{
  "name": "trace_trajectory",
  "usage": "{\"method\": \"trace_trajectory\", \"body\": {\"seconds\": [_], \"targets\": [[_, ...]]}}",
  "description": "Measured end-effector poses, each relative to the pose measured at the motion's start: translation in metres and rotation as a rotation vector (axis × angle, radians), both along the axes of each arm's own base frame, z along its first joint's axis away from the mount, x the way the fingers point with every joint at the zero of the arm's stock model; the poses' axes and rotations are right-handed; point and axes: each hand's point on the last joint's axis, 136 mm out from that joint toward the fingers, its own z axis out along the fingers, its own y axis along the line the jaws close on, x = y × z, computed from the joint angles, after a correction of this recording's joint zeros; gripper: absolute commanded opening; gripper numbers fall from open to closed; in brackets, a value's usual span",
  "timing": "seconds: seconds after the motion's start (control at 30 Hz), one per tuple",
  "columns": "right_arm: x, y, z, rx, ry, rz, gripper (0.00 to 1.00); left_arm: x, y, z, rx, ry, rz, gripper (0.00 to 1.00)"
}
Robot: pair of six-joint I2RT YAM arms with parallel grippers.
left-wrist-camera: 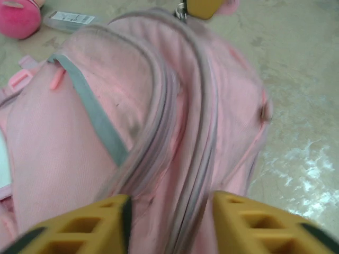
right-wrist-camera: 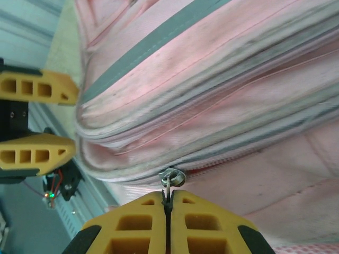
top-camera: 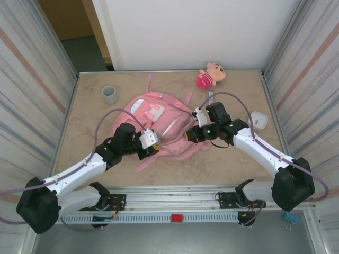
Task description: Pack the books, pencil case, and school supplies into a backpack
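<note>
The pale marbled surface carries the pink backpack, which lies flat near its middle with the front pockets facing up and the straps trailing toward the near edge. The two arms meet it from either side. The left gripper is at the backpack's near-left edge, jaws apart and released, with pink fabric just beyond the fingertips. The right gripper is at the near-right edge, clenched on the small metal zip pull of the outer zip. A pink plush doll sits at the far edge, a slim grey piece lies between it and the backpack, a grey cup stands far left, and a white box rests to the right.
</note>
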Motion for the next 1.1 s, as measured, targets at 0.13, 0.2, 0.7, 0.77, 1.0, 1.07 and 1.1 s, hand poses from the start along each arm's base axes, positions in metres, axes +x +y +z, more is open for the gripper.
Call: {"method": "trace_trajectory", "body": {"seconds": [0.13, 0.2, 0.7, 0.77, 1.0, 1.07, 1.1], "targets": [[-0.016, 0.015, 0.002, 0.015, 0.022, 0.048, 0.00, -0.007, -0.026, 0.029, -0.025, -0.032, -0.065, 0.64], [-0.023, 0.021, 0.004, 0.029, 0.034, 0.066, 0.00, -0.004, -0.038, 0.043, -0.038, -0.050, -0.084, 0.64], [-0.027, 0.023, 0.005, 0.033, 0.040, 0.041, 0.00, 0.003, -0.055, 0.010, 0.076, -0.038, -0.105, 0.10], [-0.026, 0.023, 0.004, 0.035, 0.037, 0.041, 0.00, -0.001, -0.052, 0.010, 0.070, -0.043, -0.106, 0.10], [-0.030, 0.032, 0.002, 0.069, 0.024, 0.075, 0.08, -0.012, -0.038, 0.011, 0.033, -0.051, -0.110, 0.10], [-0.031, 0.036, 0.002, 0.081, 0.020, 0.081, 0.15, -0.012, -0.036, 0.012, 0.026, -0.050, -0.106, 0.10], [-0.031, 0.037, 0.002, 0.087, 0.018, 0.081, 0.17, -0.012, -0.036, 0.012, 0.024, -0.049, -0.106, 0.09]]}}
